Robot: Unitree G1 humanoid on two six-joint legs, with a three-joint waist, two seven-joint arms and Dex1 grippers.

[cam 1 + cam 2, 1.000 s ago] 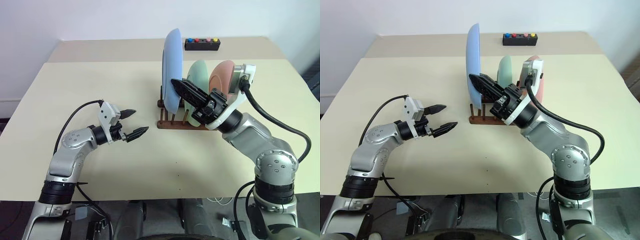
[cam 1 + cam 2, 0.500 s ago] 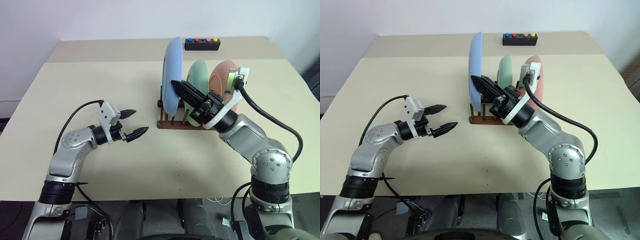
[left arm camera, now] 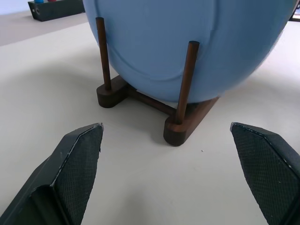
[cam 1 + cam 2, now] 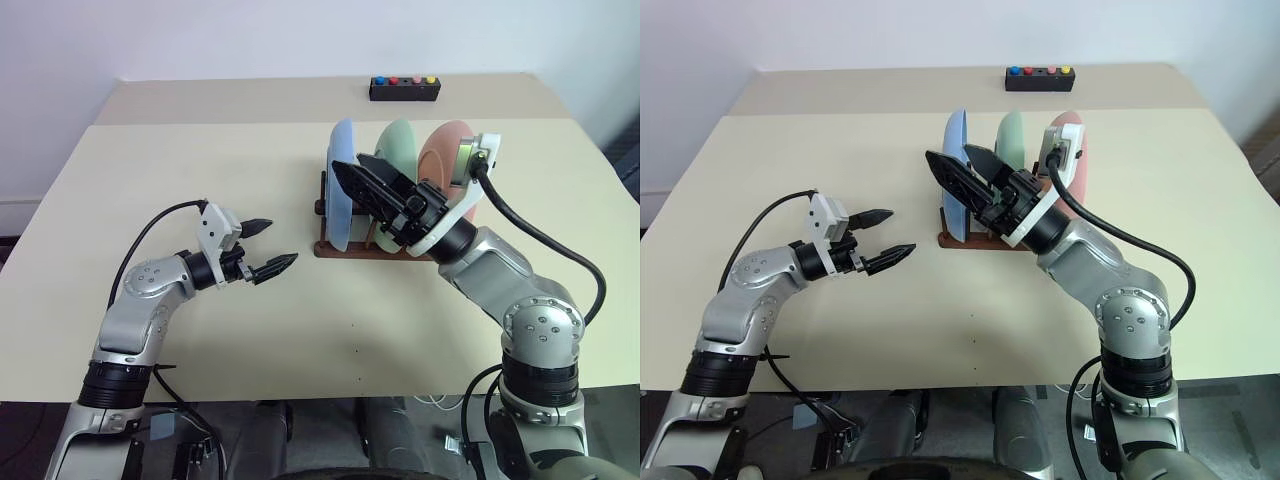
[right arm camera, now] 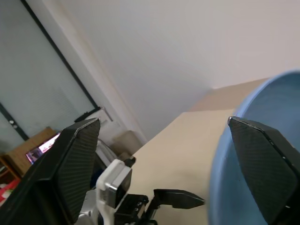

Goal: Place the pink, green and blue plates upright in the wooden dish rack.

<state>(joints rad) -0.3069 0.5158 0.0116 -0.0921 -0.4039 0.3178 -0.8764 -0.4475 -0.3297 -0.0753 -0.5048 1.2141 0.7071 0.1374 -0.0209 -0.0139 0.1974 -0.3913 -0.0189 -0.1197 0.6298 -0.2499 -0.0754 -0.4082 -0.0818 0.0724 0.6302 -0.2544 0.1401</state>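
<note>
Dark brown wooden dish rack (image 4: 345,243) standing on the beige table (image 4: 200,170), right of centre, carrying all three plates upright between its thin pegs. Blue plate (image 4: 340,200) sitting in the leftmost slot, green plate (image 4: 398,148) in the middle slot, pink plate (image 4: 445,150) in the rightmost slot; plates standing side by side and edge-on to the head camera, with small gaps between them. Right gripper (image 4: 362,176) hovering at the upper edge of the blue plate, fingers spread wide and gripping nothing, one black finger (image 4: 950,175) lying over the plate's near-left face and the other toward the green plate; contact with the plate impossible to tell. Left gripper (image 4: 268,246) hanging level above the table well left of the rack, fingers also spread wide and empty, pointing right toward the rack. Blue plate's lower rim (image 3: 187,70) resting behind two pegs in the left wrist view, rack foot (image 3: 180,131) flat on the table. Black box with coloured buttons (image 4: 404,89) lying at the far edge of the table, beyond the rack
</note>
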